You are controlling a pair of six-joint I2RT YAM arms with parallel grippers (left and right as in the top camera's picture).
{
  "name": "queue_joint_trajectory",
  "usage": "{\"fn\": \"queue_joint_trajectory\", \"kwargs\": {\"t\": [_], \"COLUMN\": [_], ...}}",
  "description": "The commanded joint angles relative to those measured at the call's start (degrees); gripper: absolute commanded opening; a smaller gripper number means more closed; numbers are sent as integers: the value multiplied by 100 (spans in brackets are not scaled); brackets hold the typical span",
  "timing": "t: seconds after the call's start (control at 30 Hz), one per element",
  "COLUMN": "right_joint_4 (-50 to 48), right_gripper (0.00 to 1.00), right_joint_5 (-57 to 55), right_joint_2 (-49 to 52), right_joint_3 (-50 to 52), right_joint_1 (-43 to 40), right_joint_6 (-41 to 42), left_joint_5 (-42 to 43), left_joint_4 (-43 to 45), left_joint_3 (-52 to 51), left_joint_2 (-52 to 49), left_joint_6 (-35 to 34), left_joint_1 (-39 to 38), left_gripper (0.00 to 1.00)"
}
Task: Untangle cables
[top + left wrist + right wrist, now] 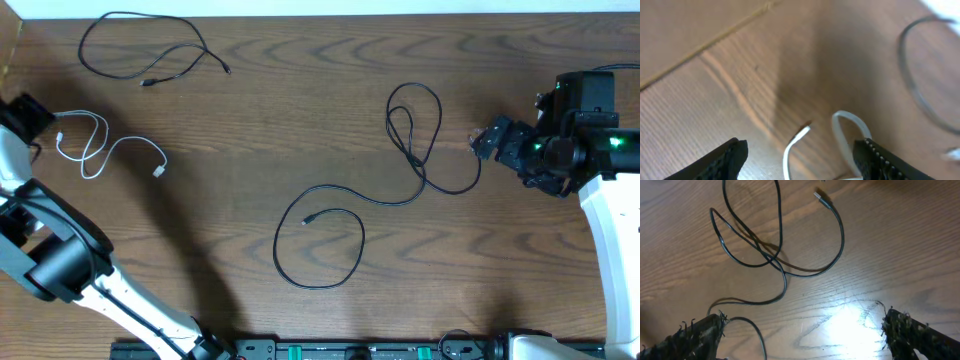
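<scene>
- A dark, wood-grained worktop [300, 90] fills the overhead view, with 3 cables lying well apart from one another on it.
- The short black cable [185, 50] lies in a loose loop at the far left corner, touching neither other cable.
- The white cable [140, 141] lies in curls at the left edge, just beside the left tool [25, 115].
- In the left wrist view the left tool [805, 160] has its fingers spread wide. The white cable [839, 132] lies between them on the wood, one loop and one free end showing, and neither finger presses it.
- The long black cable [418, 165] runs across the centre of the worktop. It makes 2 overlapping loops toward the right and 1 large open loop nearer the front edge.
- The right tool [490, 140] sits just right of those overlapping loops.
- In the right wrist view the right tool [805, 335] is open and holds nothing. The long black cable [780, 265] crosses itself ahead of it, its plug [822, 199] lies farther off, and 1 strand curves close by the left-hand finger.
</scene>
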State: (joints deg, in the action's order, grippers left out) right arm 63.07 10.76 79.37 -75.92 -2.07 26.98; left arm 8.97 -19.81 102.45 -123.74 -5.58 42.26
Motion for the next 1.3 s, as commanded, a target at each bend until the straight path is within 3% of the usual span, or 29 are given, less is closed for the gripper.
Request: {"fn": "queue_joint_trajectory", "kwargs": {"t": [0.0,0.13,0.3,0.47,0.9,1.27], "right_joint_4": [0,13,-33,-85,-70,-26], "right_gripper": [99,99,99,99,99,99], "right_joint_5": [35,33,33,33,22,15], "right_joint_2": [2,2,2,2,2,2], "right_joint_3": [-9,-9,-9,-9,-9,-9], "right_joint_1": [-7,-2,76,181,588,592], "right_joint_6": [83,81,83,83,81,81], "left_joint_5": [245,468,1414,1384,1305,1204], "left_joint_4": [63,-374,-1823,-3053,-2680,-1803], "left_joint_3": [52,52,50,-28,-105,87], "left_joint_2": [876,1425,1574,1141,-439,-494], "left_joint_6": [-815,-1652,-1727,-1722,-1729,-1794], "left_joint_1": [-24,-24,-63,-404,-796,-796], "left_gripper": [73,73,70,59,56,52]}}
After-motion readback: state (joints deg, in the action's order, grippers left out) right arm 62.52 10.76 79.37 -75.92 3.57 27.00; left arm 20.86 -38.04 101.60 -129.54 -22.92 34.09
